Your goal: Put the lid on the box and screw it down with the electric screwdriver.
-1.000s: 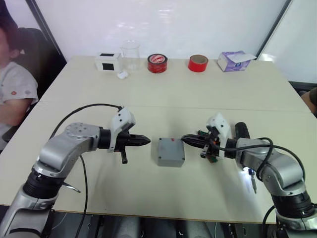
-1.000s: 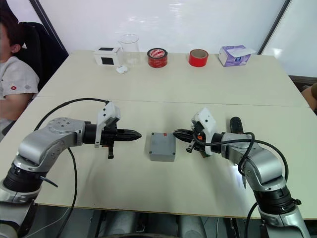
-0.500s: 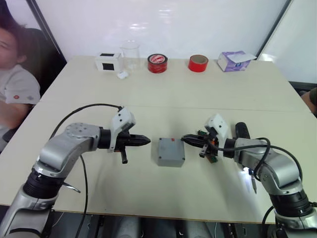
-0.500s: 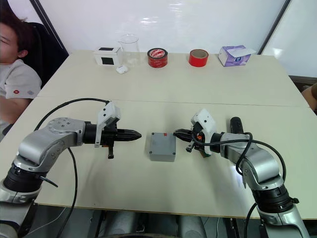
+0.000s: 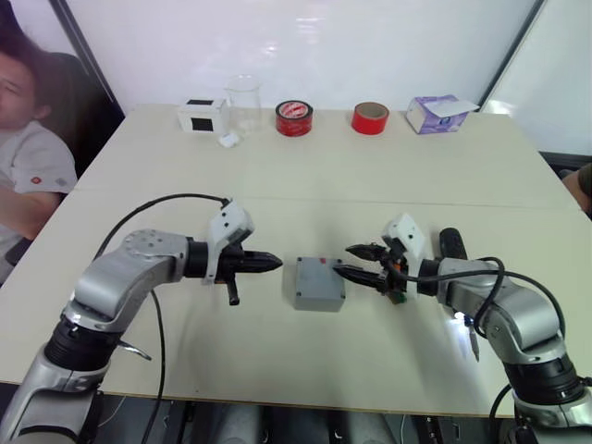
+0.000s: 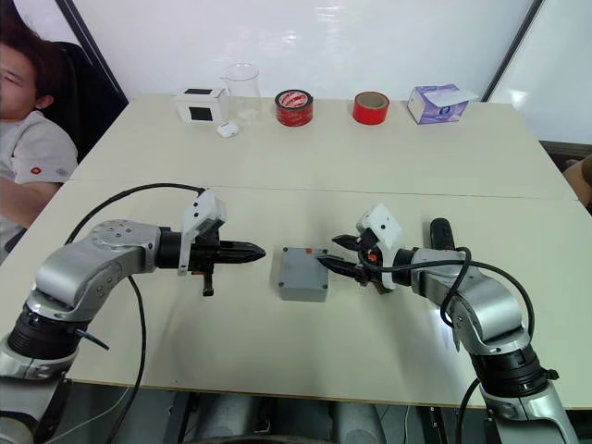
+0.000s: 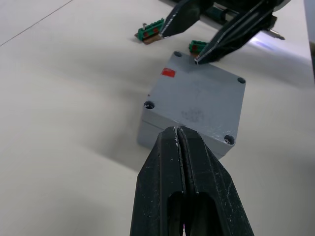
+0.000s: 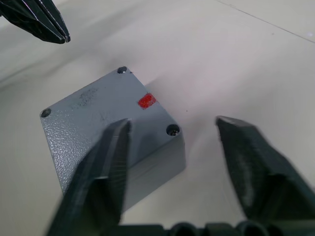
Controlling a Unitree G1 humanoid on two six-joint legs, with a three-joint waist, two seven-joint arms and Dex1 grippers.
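1. Box: mid-counter, between both arms, lid already seated flush on top; red mark near the middle of its far edge; four corner screw holes visible
2. Right end effector: fingers spread apart, tips at the box's right edge, one over the lid corner; still opening
3. Left end effector: fingers pressed together, empty, pointing at the box's left side, just apart from it
4. Screwdriver: lies right of the box, partly behind the right forearm, ungripped
5. Green boards: just right of the box, crowding the right approach
6. Counter: open room near and far of the box; tape rolls, glass and tissue box well away at the far edge
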